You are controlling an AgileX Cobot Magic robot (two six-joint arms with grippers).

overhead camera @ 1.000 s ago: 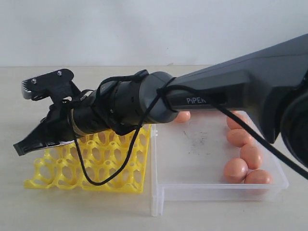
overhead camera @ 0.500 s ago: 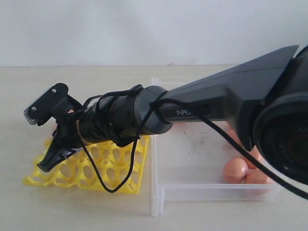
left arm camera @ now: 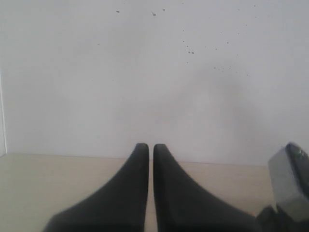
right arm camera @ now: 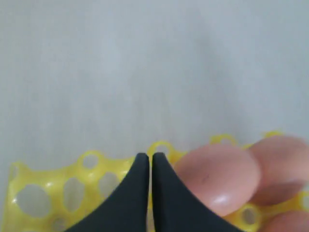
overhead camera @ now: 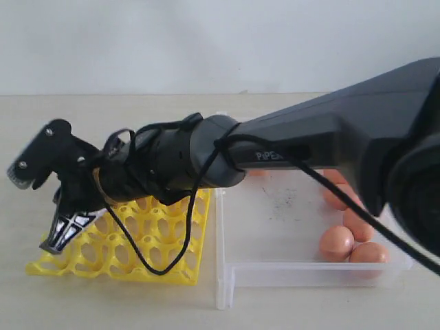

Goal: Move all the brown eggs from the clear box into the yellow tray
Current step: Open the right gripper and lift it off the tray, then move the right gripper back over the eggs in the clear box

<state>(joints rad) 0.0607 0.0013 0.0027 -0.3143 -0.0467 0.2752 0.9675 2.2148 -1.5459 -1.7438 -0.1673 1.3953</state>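
R claw closed, empty, tips over tray left edge, eggs just beside. L claw closed also. Other eggs at box right edge.

The exterior view looks low across the bench. The right wrist view sits very near the yellow tray, which both show; the left wrist view faces the wall.

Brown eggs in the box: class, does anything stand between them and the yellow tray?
Only the low wall of the clear box beside the yellow tray; the brown eggs must clear it. The right arm spans above.
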